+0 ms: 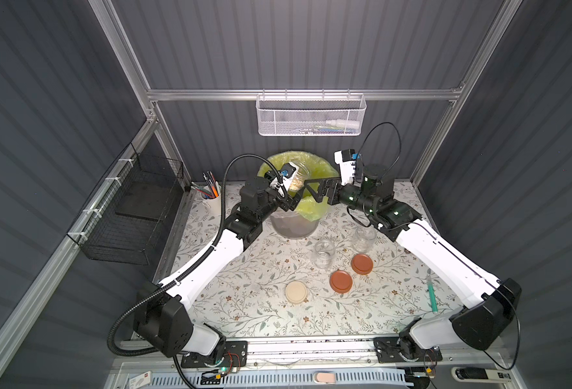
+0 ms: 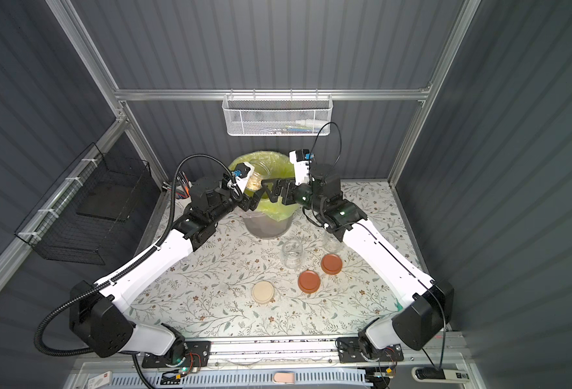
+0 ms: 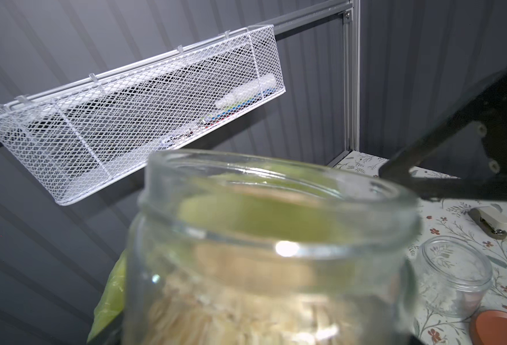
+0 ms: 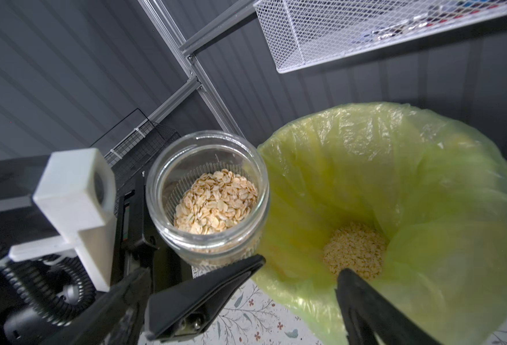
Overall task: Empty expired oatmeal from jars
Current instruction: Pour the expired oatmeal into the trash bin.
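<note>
My left gripper (image 1: 293,193) pinches the round glass jar (image 4: 210,191) at the left rim of the bin (image 1: 294,229). My right gripper (image 4: 301,265) is spread and empty, just beside the jar. The oatmeal (image 4: 216,203), dry flat flakes, lies loose in the jar. Procedure: carry the jar's mouth over the slack yellow-green bag (image 4: 395,167), then tip slowly. Smooth glass may slip, so pinch firmly.

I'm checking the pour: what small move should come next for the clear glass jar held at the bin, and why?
Probably tip the clear glass jar mouth-down over the yellow-green bag. Pale oatmeal flakes fill its lower part, it hangs at the bag's rim, and a heap of flakes lies at the bag's bottom.
</note>
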You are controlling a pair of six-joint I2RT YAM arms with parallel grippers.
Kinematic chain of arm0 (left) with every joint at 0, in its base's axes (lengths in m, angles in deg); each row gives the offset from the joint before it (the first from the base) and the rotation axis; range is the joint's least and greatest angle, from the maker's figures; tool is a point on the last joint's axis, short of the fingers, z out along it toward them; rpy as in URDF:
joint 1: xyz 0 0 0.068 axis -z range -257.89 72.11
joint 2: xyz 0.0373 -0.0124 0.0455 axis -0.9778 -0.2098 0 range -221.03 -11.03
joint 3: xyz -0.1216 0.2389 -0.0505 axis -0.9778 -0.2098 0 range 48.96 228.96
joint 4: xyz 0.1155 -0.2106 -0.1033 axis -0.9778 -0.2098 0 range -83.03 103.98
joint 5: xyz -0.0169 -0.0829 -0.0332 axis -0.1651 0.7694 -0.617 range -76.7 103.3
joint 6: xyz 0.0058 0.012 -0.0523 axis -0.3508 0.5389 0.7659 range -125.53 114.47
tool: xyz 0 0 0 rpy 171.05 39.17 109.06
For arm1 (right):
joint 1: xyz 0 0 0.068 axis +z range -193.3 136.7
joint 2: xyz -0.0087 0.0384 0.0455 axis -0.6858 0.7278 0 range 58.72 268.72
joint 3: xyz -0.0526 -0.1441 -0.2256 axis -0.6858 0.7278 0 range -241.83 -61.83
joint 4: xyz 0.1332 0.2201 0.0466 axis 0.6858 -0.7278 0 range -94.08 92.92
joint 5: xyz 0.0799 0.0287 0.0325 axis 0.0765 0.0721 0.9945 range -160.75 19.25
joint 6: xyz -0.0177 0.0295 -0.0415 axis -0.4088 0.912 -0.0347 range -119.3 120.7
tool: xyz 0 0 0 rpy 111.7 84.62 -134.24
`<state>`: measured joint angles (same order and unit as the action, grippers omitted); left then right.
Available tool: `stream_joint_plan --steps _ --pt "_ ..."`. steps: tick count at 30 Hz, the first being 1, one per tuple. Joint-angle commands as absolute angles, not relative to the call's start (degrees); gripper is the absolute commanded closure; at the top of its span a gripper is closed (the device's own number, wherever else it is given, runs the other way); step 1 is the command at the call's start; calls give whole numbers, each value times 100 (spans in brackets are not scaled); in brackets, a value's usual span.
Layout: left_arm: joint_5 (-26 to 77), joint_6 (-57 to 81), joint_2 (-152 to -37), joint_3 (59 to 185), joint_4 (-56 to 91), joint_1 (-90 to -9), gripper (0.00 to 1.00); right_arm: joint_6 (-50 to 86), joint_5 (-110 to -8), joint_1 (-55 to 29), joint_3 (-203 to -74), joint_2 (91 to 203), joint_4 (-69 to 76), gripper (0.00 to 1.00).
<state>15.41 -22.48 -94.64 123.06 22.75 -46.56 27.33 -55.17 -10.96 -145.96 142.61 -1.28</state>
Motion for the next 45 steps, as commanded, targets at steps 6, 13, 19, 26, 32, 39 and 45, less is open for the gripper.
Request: stream_joint_plan --steps 6,13,19,26,32,39,45 --pt "2064 -2322 -9794 13169 2321 -5044 89 3138 -5495 -1270 -14785 14730 772 2" --pt "2274 -2449 -10202 13632 2109 -5231 90 3400 -5362 -1272 -15035 15212 1348 1" --pt "2426 -2455 -10491 14023 1893 -5284 90 3548 -5240 -1286 -15522 15732 1502 2" --pt "2507 -2445 -10619 14127 1900 -5284 90 3744 -5203 -1287 -16033 16339 1531 2" --pt "2501 -2504 -10735 14230 1802 -5287 90 3991 -4881 -1287 -16148 16654 1953 3" --pt "2652 -2427 -10778 14221 1844 -5355 90 4009 -4835 -1270 -15898 16634 2300 3" --pt "2773 -2355 -10815 14247 1837 -5355 90 4005 -4754 -1269 -16336 16898 2075 5"
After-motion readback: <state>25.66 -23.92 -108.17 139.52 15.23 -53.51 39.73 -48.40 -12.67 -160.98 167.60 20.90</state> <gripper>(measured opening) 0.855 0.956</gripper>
